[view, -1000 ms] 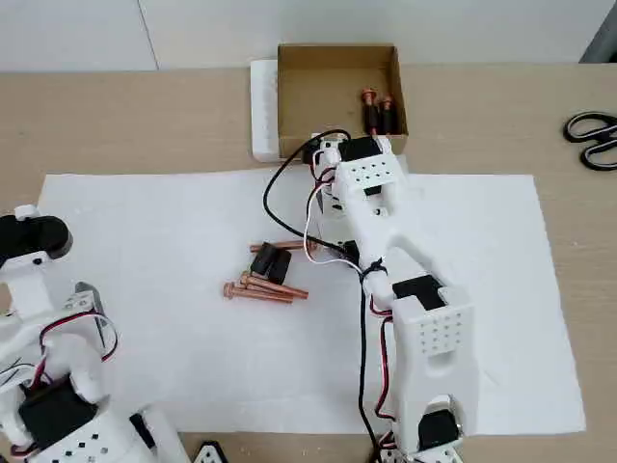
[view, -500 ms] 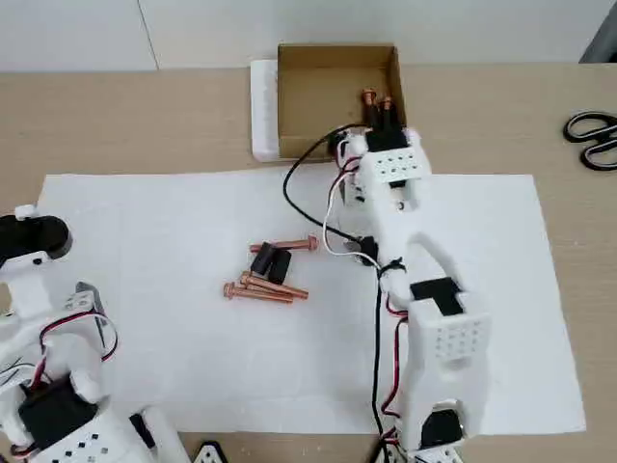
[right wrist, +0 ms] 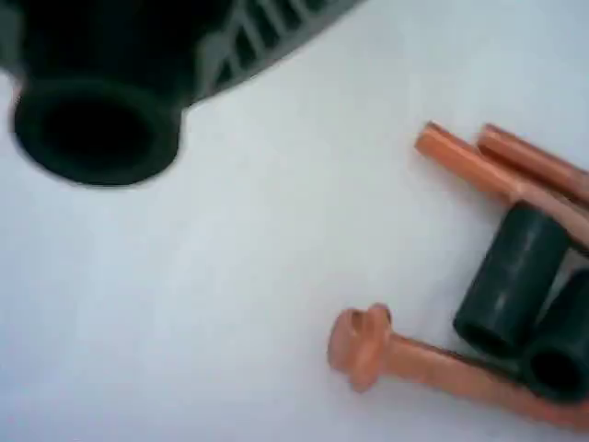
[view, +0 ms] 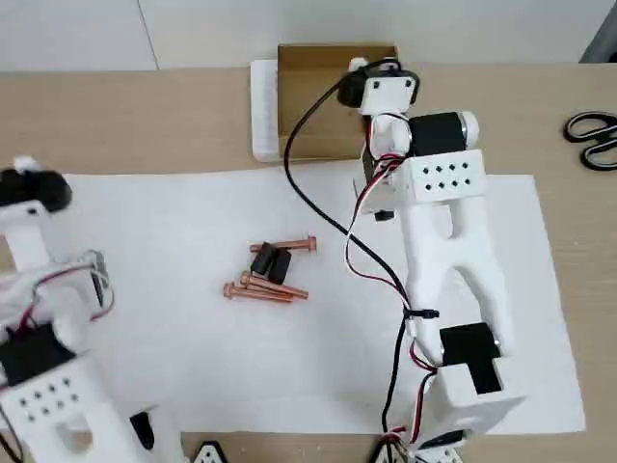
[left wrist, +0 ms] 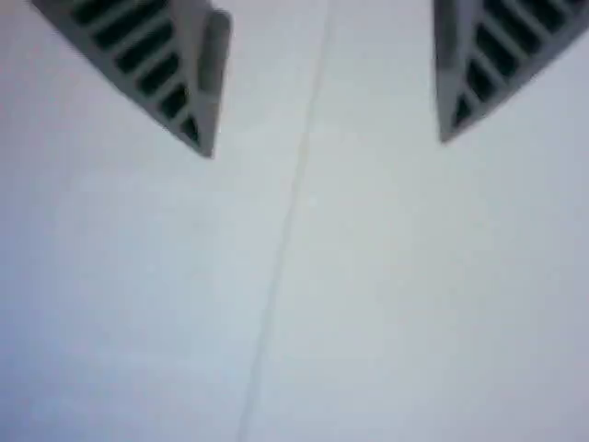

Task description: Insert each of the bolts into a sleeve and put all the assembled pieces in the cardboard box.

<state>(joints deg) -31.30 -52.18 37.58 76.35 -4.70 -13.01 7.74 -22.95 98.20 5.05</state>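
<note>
My right gripper (right wrist: 115, 78) is shut on a black sleeve (right wrist: 92, 133), whose hollow end faces the camera above the white paper. Below it lies a copper bolt (right wrist: 405, 354) beside two black sleeves (right wrist: 511, 276), with more bolts (right wrist: 497, 161) behind them. From above, the pile of bolts (view: 265, 289) and sleeves (view: 273, 262) sits mid-paper. The right arm (view: 439, 183) stands raised over the right side of the cardboard box (view: 313, 106). My left gripper (left wrist: 322, 138) is open over bare paper, and its arm (view: 39, 367) is at the table's left.
A white foam block (view: 262, 111) lies against the box's left wall. Scissors (view: 593, 135) rest at the far right on the wooden table. The white paper (view: 193, 367) covers the working area, with free room left and in front of the pile.
The right arm rose and swung up over the box's right side, hiding the two assembled pieces inside. The left arm shifted and lifted at the left edge. The pile stayed put.
</note>
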